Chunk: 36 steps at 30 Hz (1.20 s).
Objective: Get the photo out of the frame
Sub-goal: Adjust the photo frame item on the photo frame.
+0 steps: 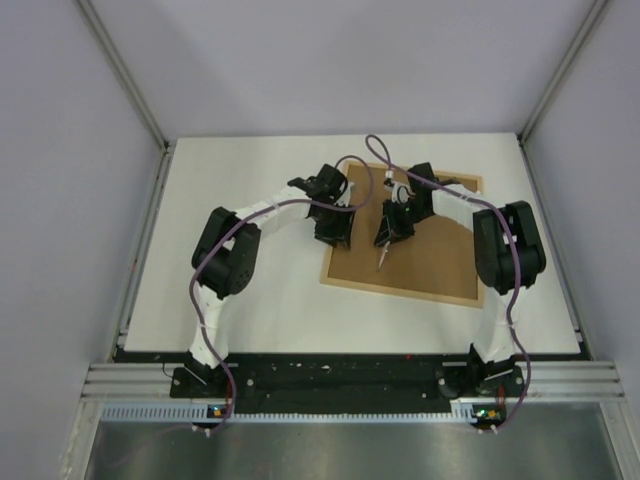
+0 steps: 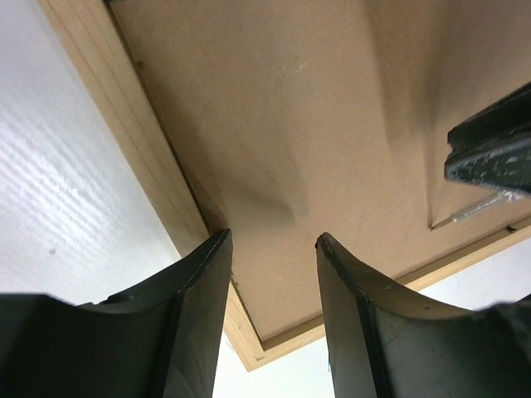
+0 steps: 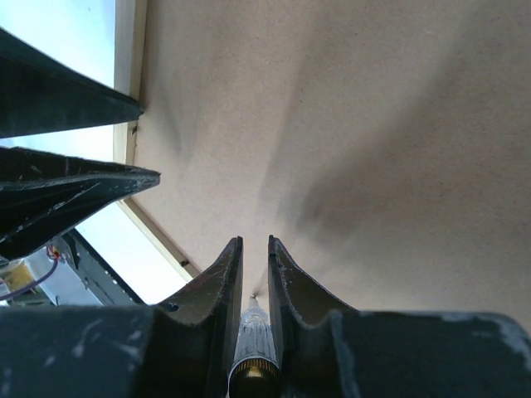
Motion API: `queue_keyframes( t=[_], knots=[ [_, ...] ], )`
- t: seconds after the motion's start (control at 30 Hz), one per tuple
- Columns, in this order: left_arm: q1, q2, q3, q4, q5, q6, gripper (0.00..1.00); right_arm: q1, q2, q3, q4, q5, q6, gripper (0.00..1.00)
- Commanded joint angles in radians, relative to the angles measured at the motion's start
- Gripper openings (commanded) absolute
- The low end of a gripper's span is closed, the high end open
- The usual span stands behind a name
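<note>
The backing board [image 1: 420, 262] is smooth matt brown fibreboard, the frame [image 2: 153, 166] around it pale satin wood, the table [image 2: 66, 207] white with a faint sheen and fine ripple, the fingers [image 2: 195, 307] of the left gripper [image 2: 272, 240] scuffed semi-gloss black plastic, and the slim tool [image 3: 253, 348] has a clear plastic barrel.

White links [image 1: 272, 212], black joints [image 1: 228, 262], purple cables [image 1: 355, 165].

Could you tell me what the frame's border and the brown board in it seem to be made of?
Frame border: light wood, apparently unvarnished; pale tan with faint lengthwise lines. Board: probably fibreboard or hardboard; uniform matte brown with no grain.
</note>
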Motion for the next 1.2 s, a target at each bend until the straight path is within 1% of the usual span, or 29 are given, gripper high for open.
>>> queue_keyframes(
  t=[0.0, 0.07, 0.1, 0.2, 0.3, 0.4, 0.5, 0.6, 0.73, 0.93, 1.07, 1.17],
  knots=[
    [0.012, -0.122, -0.060, -0.011, -0.043, 0.003, 0.52, -0.007, -0.010, -0.011, 0.060, 0.034, -0.009, 0.00],
    [0.012, -0.142, -0.058, -0.017, -0.014, -0.008, 0.52, -0.020, 0.005, -0.018, 0.117, 0.016, 0.020, 0.00],
    [0.011, -0.145, -0.052, -0.025, -0.020, -0.009, 0.52, -0.030, 0.017, -0.017, 0.149, -0.025, 0.046, 0.00],
    [0.009, -0.162, -0.054, -0.029, -0.044, -0.003, 0.52, -0.054, 0.077, 0.053, 0.171, -0.124, 0.112, 0.00],
    [0.000, -0.162, -0.050, -0.040, -0.107, 0.017, 0.52, -0.054, 0.128, 0.136, 0.214, -0.161, 0.179, 0.00],
    [-0.015, -0.141, -0.055, -0.040, -0.158, 0.034, 0.52, -0.056, 0.178, 0.193, 0.312, -0.196, 0.286, 0.00],
    [-0.018, -0.109, -0.054, -0.046, -0.173, 0.038, 0.52, -0.054, 0.226, 0.248, 0.414, -0.202, 0.399, 0.00],
    [-0.024, -0.076, -0.047, -0.054, -0.190, 0.045, 0.52, -0.054, 0.251, 0.278, 0.478, -0.196, 0.469, 0.00],
    [-0.026, -0.049, -0.052, -0.056, -0.198, 0.048, 0.52, -0.054, 0.252, 0.291, 0.499, -0.188, 0.491, 0.00],
    [-0.024, -0.020, -0.050, -0.059, -0.202, 0.048, 0.51, -0.054, 0.219, 0.255, 0.534, -0.187, 0.502, 0.00],
    [-0.024, -0.016, -0.049, -0.059, -0.201, 0.048, 0.45, -0.053, 0.206, 0.232, 0.548, -0.185, 0.500, 0.00],
    [-0.027, -0.012, -0.047, -0.060, -0.195, 0.046, 0.39, -0.053, 0.209, 0.225, 0.551, -0.175, 0.495, 0.00]
  ],
)
